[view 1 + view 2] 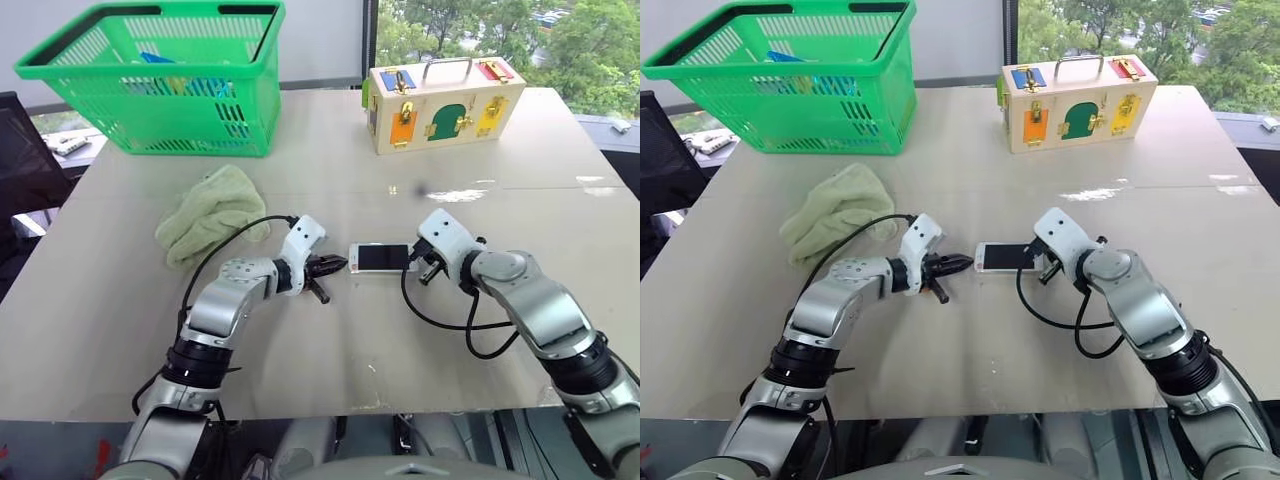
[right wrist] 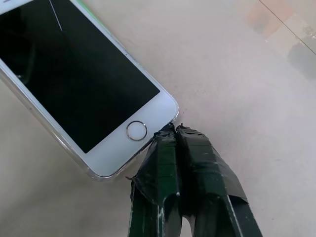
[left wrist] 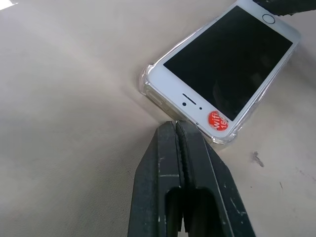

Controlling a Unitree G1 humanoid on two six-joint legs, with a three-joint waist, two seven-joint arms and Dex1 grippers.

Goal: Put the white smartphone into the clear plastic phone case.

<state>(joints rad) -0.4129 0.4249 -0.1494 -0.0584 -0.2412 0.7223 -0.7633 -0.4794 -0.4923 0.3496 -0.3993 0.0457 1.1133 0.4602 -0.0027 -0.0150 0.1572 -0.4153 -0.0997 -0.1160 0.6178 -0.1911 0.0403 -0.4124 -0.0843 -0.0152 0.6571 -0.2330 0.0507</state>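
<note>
Both grippers rest low over the near-middle of the table point(image 1: 330, 350), each with its black fingers pressed together and holding nothing. Between them lies the white smartphone point(image 1: 379, 257), screen up, seated in the clear plastic phone case point(image 3: 148, 85). The left gripper point(image 1: 333, 265) points at its left, earpiece end, just beside it; the right gripper point(image 2: 171, 131) touches the right, home-button corner.

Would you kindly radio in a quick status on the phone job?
Left gripper and right gripper shut, one at each end of the white smartphone. Phone lying screen-up in the clear plastic phone case. Nothing in the way.
</note>
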